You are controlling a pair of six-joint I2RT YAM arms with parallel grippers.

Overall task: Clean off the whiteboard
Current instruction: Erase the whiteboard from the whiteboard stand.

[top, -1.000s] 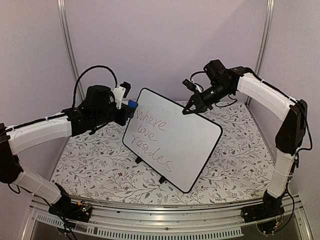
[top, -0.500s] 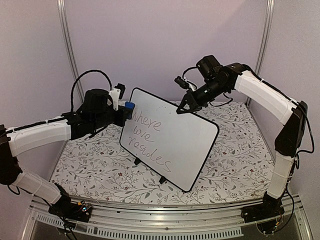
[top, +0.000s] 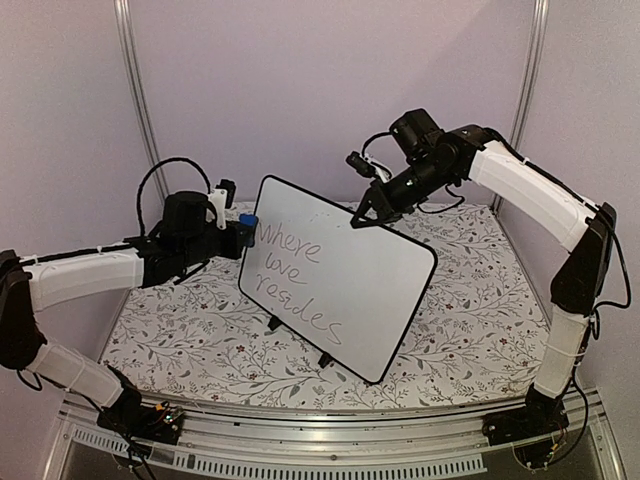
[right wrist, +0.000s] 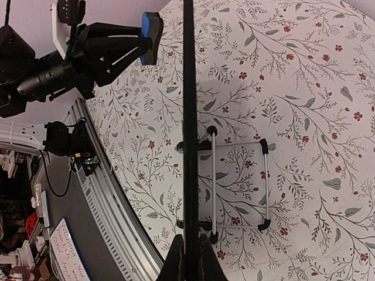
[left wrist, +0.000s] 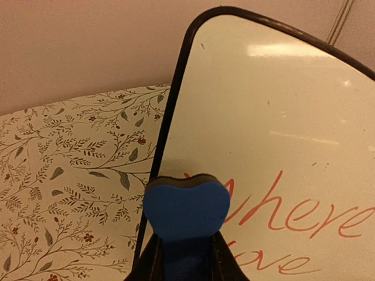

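Observation:
The whiteboard (top: 345,285) stands tilted on small black feet in the middle of the table, with "where love resides" in red handwriting. My right gripper (top: 362,218) is shut on its top rim. In the right wrist view the board shows edge-on as a black rim (right wrist: 188,117) between my right gripper's (right wrist: 190,249) jaws. My left gripper (top: 238,232) is shut on a blue eraser (top: 247,228) at the board's upper left edge. In the left wrist view the eraser (left wrist: 186,208) in my left gripper (left wrist: 186,252) faces the board (left wrist: 281,105) by the "w". The right wrist view shows the eraser (right wrist: 151,36) a little apart from the board's face.
A floral cloth (top: 180,330) covers the table. A wire stand (right wrist: 237,181) props the board from behind. An aluminium rail (top: 330,425) runs along the near edge. Purple walls with metal posts (top: 140,110) close in the back and sides.
My right gripper has pulled the board's top edge to the left, standing it more upright. My left gripper with the eraser has moved left and down, off the board's upper left corner.

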